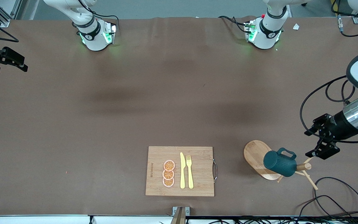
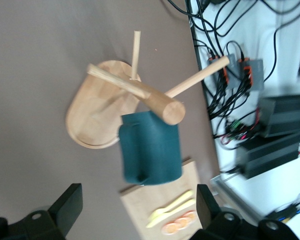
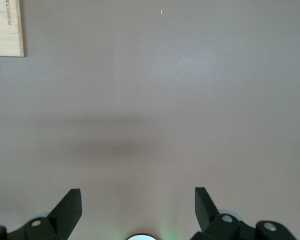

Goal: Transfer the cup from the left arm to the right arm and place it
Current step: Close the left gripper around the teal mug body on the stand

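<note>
both grippers spread wide, empty: left gripper (image 1: pixel 317 140) near cup (image 1: pixel 280 163).

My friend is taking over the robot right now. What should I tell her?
Left end effector: open, holding nothing, up beside the mug stand at the left arm's end of the table.
Right end effector: open, holding nothing, waiting over bare table.
The cup hangs on a peg of the stand.
Done: nothing yet.
Left: take the cup off, hand it over, place it.
</note>
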Available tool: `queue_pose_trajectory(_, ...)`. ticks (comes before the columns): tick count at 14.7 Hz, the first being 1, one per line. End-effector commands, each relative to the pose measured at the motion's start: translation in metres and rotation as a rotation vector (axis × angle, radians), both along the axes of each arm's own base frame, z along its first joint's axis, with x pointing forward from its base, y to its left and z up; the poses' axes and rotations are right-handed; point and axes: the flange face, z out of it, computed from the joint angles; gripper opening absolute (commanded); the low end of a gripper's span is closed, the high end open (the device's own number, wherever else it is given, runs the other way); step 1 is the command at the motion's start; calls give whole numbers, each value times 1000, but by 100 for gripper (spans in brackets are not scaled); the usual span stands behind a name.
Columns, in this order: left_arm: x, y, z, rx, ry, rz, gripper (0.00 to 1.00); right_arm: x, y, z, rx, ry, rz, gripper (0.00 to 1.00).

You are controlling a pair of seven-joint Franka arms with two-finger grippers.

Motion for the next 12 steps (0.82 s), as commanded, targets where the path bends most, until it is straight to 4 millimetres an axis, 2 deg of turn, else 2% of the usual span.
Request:
queue_pose_trajectory(1,11,-2,-17,-45,15,87,100,-3,-3,1,6,-1,9,100)
queue_pose_trajectory(4,18,-11,-37,-67,12,159,100,-3,-3,1,6,-1,9,100)
queue_pose_trajectory(5,18,-19,-45,-69,15,160,100,-3,-3,1,6,-1,9,100)
queue_pose_trajectory(8,14,-24,-66,-61,40,159,100,-3,-3,1,6,-1,11,100)
queue_pose_trajectory(12,15,-30,-73,-60,46,151,100,-3,-3,1,5,-1,13,100)
